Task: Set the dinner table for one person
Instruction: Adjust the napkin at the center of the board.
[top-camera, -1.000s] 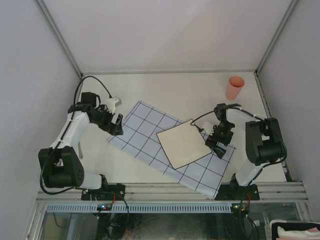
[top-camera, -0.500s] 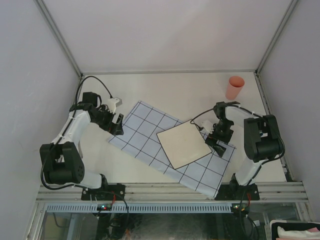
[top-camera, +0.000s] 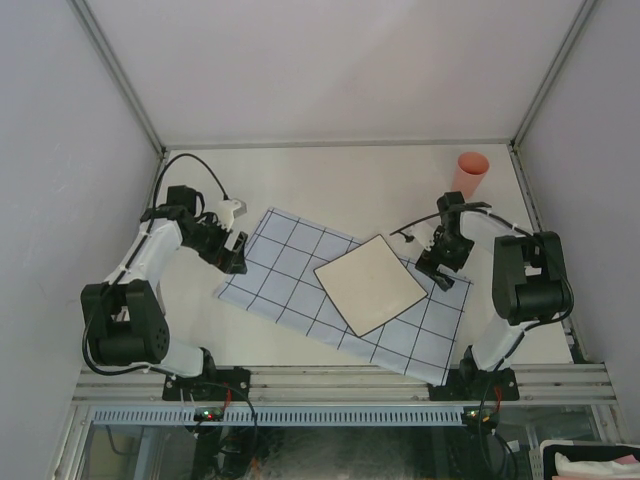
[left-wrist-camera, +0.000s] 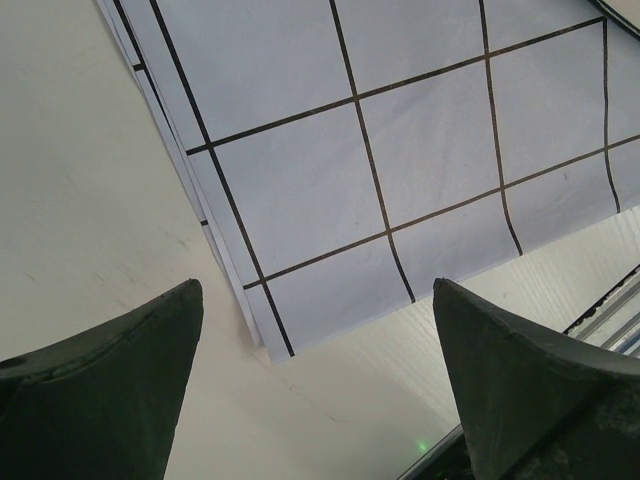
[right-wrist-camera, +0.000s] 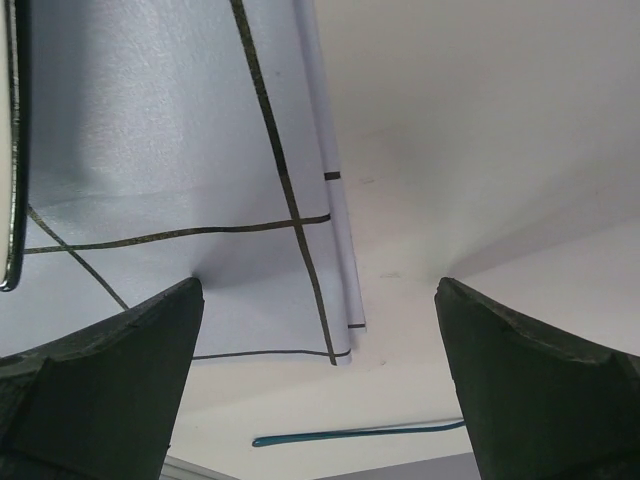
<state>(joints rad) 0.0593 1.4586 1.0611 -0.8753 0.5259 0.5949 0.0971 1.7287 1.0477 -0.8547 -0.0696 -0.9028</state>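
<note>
Over 1 second the checked cloth (top-camera: 290, 275), carrying a square plate (top-camera: 370, 285), has swung squarer on the dinner table (top-camera: 340, 180) beneath it. The left gripper (top-camera: 236, 256) and right gripper (top-camera: 441, 276) hover at the cloth's opposite corners, fingers apart and gripping nothing. The mat still lies askew.

The left arm (top-camera: 148, 258) and right arm (top-camera: 524, 280) crouch low — both jaws spread wide.

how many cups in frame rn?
1. The pink cup stands upright near the far right corner of the table, off the checked cloth. Neither wrist view shows a cup, and nothing in view looks big enough to hide another.
</note>
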